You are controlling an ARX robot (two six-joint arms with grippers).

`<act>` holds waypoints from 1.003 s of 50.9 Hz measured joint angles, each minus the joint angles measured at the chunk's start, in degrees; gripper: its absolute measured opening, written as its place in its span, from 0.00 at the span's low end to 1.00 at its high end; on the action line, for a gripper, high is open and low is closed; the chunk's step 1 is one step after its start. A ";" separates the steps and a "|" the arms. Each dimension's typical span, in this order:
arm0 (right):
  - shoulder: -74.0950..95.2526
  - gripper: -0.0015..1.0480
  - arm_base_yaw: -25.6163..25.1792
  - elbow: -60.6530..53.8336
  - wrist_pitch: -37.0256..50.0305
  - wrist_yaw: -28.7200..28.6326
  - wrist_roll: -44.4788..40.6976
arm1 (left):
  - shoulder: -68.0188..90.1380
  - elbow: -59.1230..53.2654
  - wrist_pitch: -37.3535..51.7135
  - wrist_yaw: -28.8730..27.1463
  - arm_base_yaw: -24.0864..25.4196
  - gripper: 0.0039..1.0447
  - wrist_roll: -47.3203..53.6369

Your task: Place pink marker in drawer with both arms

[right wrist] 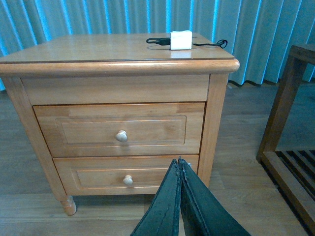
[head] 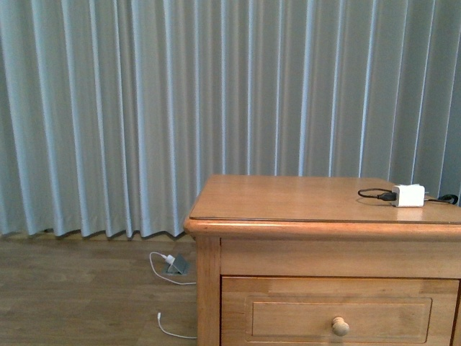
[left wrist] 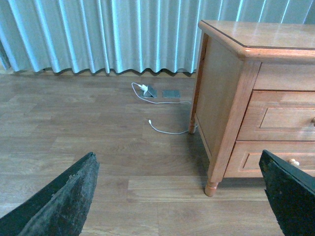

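The pink marker shows in no view. The drawer point(right wrist: 147, 129), topmost of the honey-brown chest, is shut, with its round pale knob point(right wrist: 121, 136) facing the right wrist camera. The drawer point(head: 310, 292) also shows at the bottom of the front view, and part of the drawer point(left wrist: 283, 115) shows in the left wrist view. My right gripper point(right wrist: 178, 162) is shut with nothing between its fingers, low in front of the chest. My left gripper point(left wrist: 177, 162) stands wide open over the wooden floor, beside the chest's left front leg. Neither arm appears in the front view.
A white charger block point(head: 408, 194) with a black cable lies on the chest top point(right wrist: 98, 49). A second, lower drawer point(right wrist: 98, 173) is shut. A white cable point(left wrist: 165, 129) trails on the floor by the curtain point(head: 180, 108). A wooden rack point(right wrist: 290, 123) stands to the chest's right.
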 joint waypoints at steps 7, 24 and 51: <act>-2.40 0.02 0.00 0.00 -2.43 0.00 0.00 | 0.00 0.00 0.00 0.00 0.00 0.94 0.00; -13.00 0.02 0.00 0.04 -14.93 -0.04 -0.02 | -0.02 0.00 0.00 -0.04 0.00 0.94 0.00; -15.26 0.18 0.00 0.04 -15.65 -0.02 -0.09 | -0.02 0.00 0.00 0.00 0.00 0.94 0.00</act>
